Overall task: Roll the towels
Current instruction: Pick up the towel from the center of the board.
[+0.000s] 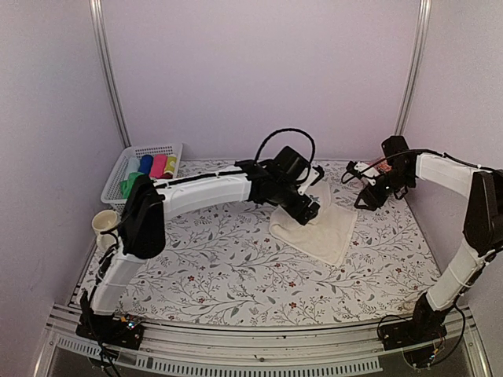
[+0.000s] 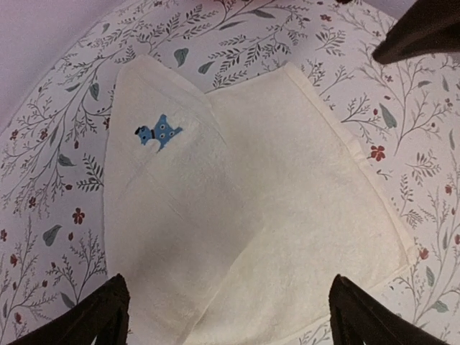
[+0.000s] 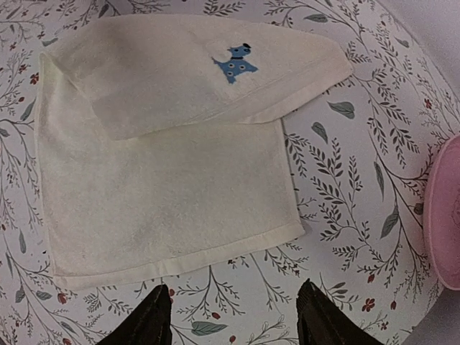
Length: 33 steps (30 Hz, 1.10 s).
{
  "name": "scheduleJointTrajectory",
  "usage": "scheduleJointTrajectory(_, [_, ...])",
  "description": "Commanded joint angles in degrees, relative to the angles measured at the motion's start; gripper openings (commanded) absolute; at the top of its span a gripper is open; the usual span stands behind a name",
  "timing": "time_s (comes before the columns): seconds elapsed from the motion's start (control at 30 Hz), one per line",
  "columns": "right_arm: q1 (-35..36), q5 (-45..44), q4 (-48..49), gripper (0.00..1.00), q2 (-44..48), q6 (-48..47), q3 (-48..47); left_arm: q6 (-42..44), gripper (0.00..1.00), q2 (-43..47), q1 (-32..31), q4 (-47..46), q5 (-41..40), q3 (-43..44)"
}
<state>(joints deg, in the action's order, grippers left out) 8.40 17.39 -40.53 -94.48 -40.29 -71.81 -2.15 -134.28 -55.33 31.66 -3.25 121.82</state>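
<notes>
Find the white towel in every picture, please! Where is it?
Top external: the white towel lies right of the picture's middle.
Left wrist: it fills the middle, with one side folded over at the left.
Right wrist: it covers the upper left, with the folded side at the top.
Shared landmark: the blue dog patch shows in both wrist views; it cannot be made out from above.
</notes>
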Motion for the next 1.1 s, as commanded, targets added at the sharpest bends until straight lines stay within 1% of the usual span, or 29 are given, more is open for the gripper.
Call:
scheduleJointTrajectory(0.0, [-1.3, -3.8, 6.1, 0.60, -0.6, 4.8, 1.7, 6.1, 0.96, -11.7, -2.6, 11.0, -7.0, 15.9])
scheduleJointTrajectory(0.03, [-1.4, -3.7, 6.4, 0.61, -0.3, 4.9, 2.0, 6.7, 0.95, -13.5, -2.9, 11.6, -8.0, 18.1])
scheduleJointTrajectory(0.1, [-1.5, -4.0, 6.7, 0.63, 0.2, 4.8, 2.1, 7.4, 0.92, -14.8, -2.9, 11.1, -9.0, 18.5])
scheduleJointTrajectory(0.23, [-1.6, -3.5, 7.6, 0.65, 1.1, 5.1, 2.1, 9.1, 0.91, -14.5, -3.1, 7.4, -12.4, 13.7])
scheduleJointTrajectory(0.4, [-1.6, -2.1, 7.5, 0.65, 1.2, 5.3, 2.1, 12.4, 0.89, -15.1, -3.7, 0.9, -19.8, 9.0])
scheduleJointTrajectory(0.6, [-1.6, -1.7, 7.5, 0.65, 1.4, 5.2, 2.1, 15.3, 0.85, -16.7, -4.0, -6.6, -23.6, 7.3])
scheduleJointTrajectory(0.73, [-1.6, -1.7, 7.5, 0.64, 1.2, 5.1, 2.1, 16.4, 0.79, -16.7, -4.1, -12.1, -24.1, 6.2])
scheduleJointTrajectory(0.87, [-1.6, -1.5, 7.5, 0.64, 1.1, 5.1, 3.4, 17.3, 0.73, -17.3, -4.2, -15.3, -23.5, 6.8])
scheduleJointTrajectory(0.97, [-1.6, -1.4, 7.5, 0.63, 1.4, 5.0, 3.5, 17.9, 0.65, -19.0, -4.2, -15.3, -23.2, 8.3])
scheduleJointTrajectory(1.0, [-1.5, -1.4, 7.5, 0.63, 1.5, 5.0, 3.4, 17.8, 0.59, -19.4, -4.2, -15.4, -23.3, 8.6])
scheduleJointTrajectory(1.07, [-1.6, -1.5, 7.6, 0.63, 1.6, 4.9, 3.5, 17.5, 0.40, -19.8, -4.2, -15.6, -23.5, 8.7])
